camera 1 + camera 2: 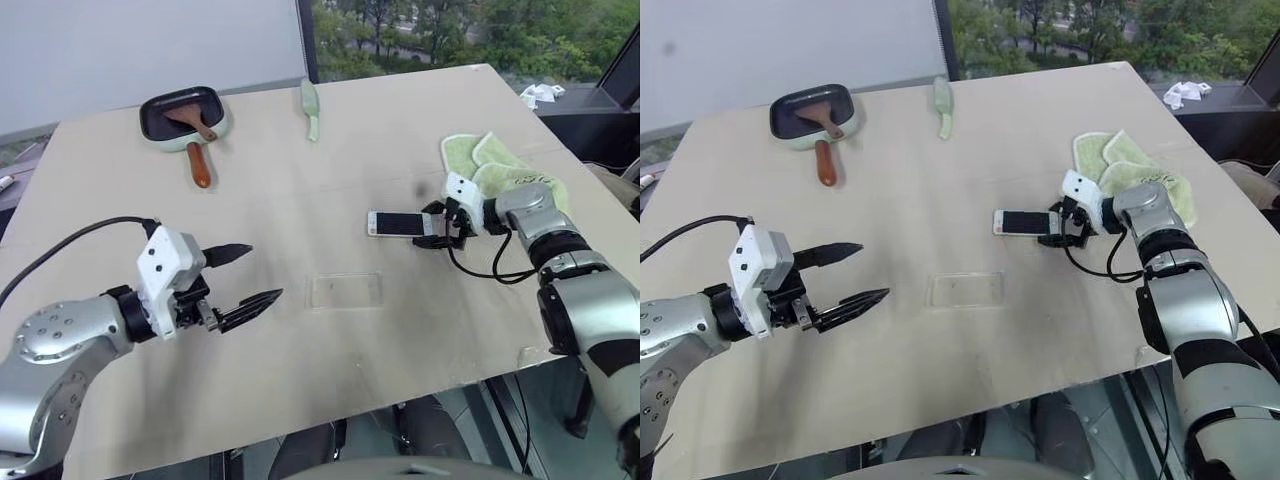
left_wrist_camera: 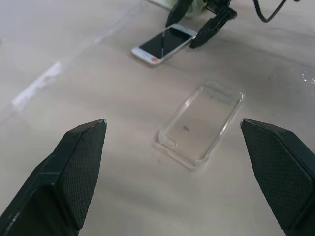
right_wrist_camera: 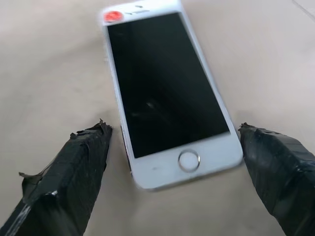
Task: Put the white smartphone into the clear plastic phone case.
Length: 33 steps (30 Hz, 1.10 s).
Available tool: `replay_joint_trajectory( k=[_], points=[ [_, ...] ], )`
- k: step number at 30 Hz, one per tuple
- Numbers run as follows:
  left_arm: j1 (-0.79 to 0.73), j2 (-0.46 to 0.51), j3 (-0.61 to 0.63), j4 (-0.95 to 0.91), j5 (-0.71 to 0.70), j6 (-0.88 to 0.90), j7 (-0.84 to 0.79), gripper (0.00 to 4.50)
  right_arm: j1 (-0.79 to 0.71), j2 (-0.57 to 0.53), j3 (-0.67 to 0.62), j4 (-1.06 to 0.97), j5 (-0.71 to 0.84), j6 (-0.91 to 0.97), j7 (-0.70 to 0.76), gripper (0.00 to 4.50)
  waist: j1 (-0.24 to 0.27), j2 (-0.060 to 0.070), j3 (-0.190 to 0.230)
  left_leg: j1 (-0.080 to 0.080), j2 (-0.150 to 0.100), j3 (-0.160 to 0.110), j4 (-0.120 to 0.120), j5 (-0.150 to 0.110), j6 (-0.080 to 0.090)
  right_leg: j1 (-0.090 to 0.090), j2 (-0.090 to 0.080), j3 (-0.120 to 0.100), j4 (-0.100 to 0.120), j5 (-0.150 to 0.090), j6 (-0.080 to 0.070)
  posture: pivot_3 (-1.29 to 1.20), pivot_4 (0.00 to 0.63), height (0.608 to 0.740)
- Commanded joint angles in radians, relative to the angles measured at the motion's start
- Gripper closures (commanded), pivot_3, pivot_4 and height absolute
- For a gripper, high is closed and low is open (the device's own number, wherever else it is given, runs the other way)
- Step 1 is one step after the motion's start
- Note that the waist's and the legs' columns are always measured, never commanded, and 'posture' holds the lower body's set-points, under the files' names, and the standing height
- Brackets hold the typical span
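Head views: we saw the white smartphone [image 1: 398, 224] lying flat, screen up, on the table [image 1: 300, 180], right of centre, with the clear plastic phone case [image 1: 345, 291] lying empty just nearer the robot and apart from it. The right gripper [image 1: 438, 225] stood at the phone's right end with its fingers spread wide, one on either side of that end (the wrist view showed a gap at the left pad only), so it held nothing. The left gripper [image 1: 243, 276] hovered over the table's left part, well apart from the case, its two fingers likewise spread wide and empty. Left wrist view: we saw the case [image 2: 202, 122] between and beyond the open fingertips [image 2: 81, 162], the phone [image 2: 165, 43] farther off. Behind the right arm lay a green towel [image 1: 500, 165]; at the far side sat a dark pan [image 1: 183, 115] with a brown handle, and a pale green utensil [image 1: 311, 108].
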State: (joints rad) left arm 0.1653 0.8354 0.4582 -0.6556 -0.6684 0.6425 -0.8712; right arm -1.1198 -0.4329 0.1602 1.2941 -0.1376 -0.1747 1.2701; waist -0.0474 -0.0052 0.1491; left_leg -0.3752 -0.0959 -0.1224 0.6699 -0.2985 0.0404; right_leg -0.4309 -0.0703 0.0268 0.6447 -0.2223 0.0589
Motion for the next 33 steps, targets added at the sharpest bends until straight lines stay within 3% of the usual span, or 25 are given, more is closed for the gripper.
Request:
replay_joint_trajectory(
  k=[1,6,11,19,24,29,33],
  points=[
    [0.01,0.006,0.029,-0.014,-0.015,-0.018,-0.005,0.03,0.002,0.017,-0.002,-0.012,0.0,-0.002,0.059,0.0,-0.001,0.0,0.0,0.0,0.0,0.0,-0.001,0.0,0.0,0.0,0.0,0.0,0.0,0.0,0.0,0.0,0.15,0.74],
    [0.016,0.006,0.016,-0.002,-0.008,-0.031,-0.011,0.03,0.001,0.023,-0.007,-0.01,-0.013,-0.006,0.003,0.0,-0.002,0.0,0.0,0.0,0.0,0.001,-0.001,0.0,0.0,-0.001,0.0,0.0,-0.001,0.0,0.0,0.0,0.15,0.74],
    [0.013,0.006,0.006,0.006,-0.007,-0.036,-0.016,0.0,0.007,0.022,-0.006,-0.004,-0.023,0.006,-0.006,1.55,-0.002,0.0,0.0,0.0,0.0,0.001,-0.001,0.0,0.0,-0.001,0.0,0.001,0.0,0.0,0.0,0.0,0.15,0.74],
    [0.016,0.006,-0.007,0.019,-0.002,-0.044,-0.033,0.0,0.012,0.016,-0.011,-0.023,-0.013,-0.014,0.026,1.57,-0.001,0.0,0.0,0.0,0.0,0.001,-0.001,0.0,0.0,-0.001,0.0,0.001,0.0,0.0,0.0,0.0,0.15,0.74],
    [0.015,0.015,-0.023,0.059,0.017,-0.07,-0.065,0.0,0.009,0.032,-0.024,-0.131,0.043,-0.026,0.164,1.57,-0.003,0.0,0.0,0.0,0.0,0.001,-0.001,0.0,0.0,-0.001,0.0,0.0,0.0,0.0,0.0,0.0,0.15,0.74],
    [-0.063,0.01,-0.093,0.151,0.036,-0.116,-0.102,0.0,0.094,0.027,0.018,-0.448,0.1,0.082,0.308,1.57,0.007,0.001,0.001,-0.001,0.0,0.001,0.0,0.0,0.0,-0.001,0.0,-0.001,0.0,0.0,0.0,0.0,0.15,0.74],
    [-0.16,0.028,-0.168,0.264,0.077,-0.159,-0.158,0.0,0.208,0.001,0.056,-0.76,0.153,0.224,0.308,1.57,0.018,0.001,0.001,-0.003,-0.001,-0.002,0.001,0.0,0.0,-0.001,-0.001,-0.005,-0.001,0.0,0.0,0.0,0.15,0.74]
  ],
)
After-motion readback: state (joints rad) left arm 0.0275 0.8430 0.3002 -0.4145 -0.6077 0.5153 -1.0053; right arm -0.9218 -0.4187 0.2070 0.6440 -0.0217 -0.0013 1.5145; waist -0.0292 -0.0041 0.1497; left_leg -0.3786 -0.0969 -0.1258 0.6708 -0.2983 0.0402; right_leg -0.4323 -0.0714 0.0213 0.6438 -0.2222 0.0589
